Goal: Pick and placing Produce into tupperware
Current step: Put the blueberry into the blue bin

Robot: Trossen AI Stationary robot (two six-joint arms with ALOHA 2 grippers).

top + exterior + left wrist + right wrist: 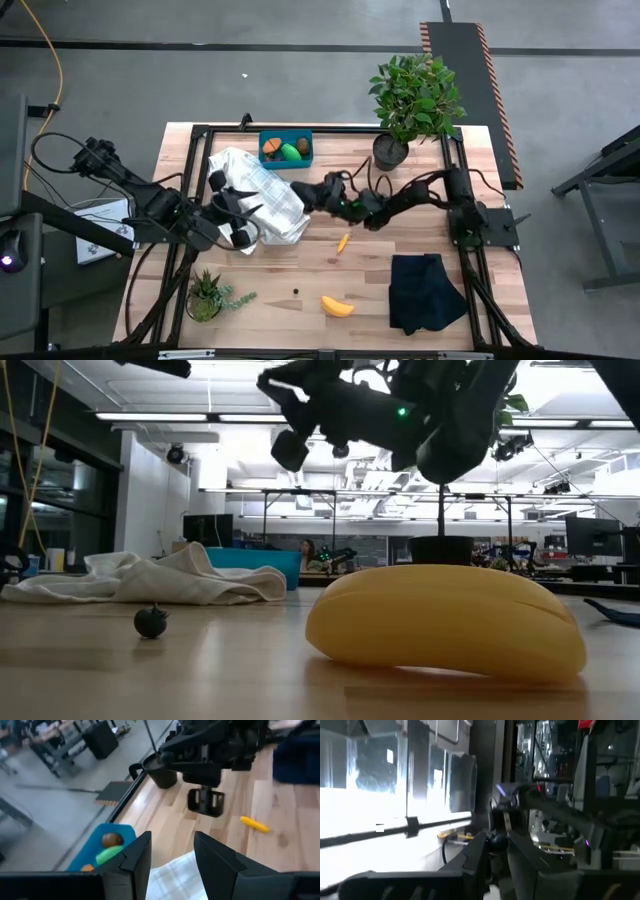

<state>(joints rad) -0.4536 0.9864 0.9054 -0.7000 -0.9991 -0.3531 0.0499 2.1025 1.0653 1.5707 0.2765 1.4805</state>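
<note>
Showing a wooden bench from above, with two dark arms reaching in from either side.

Sitting at the far edge, a little left of centre: the teal tupperware, already holding a brown kiwi, a green oval and an orange piece.

Lying crumpled just on the near side of the box: a white checked cloth.

Hovering over the left part of that cloth: the left claw, its fingers spread apart and gripping nothing.

Reaching in from the right, over the cloth's right edge: the right claw, fingers nearly pressed together and seemingly pinching a small dark round thing, likely a held berry.

Resting near the bench's middle, right of the cloth: a small carrot.

Lying toward the near edge: a yellow banana, with a loose berry a little to its left.

Standing by: a black cloth near right, a leafy plant far right, a spiky plant near left.
</note>
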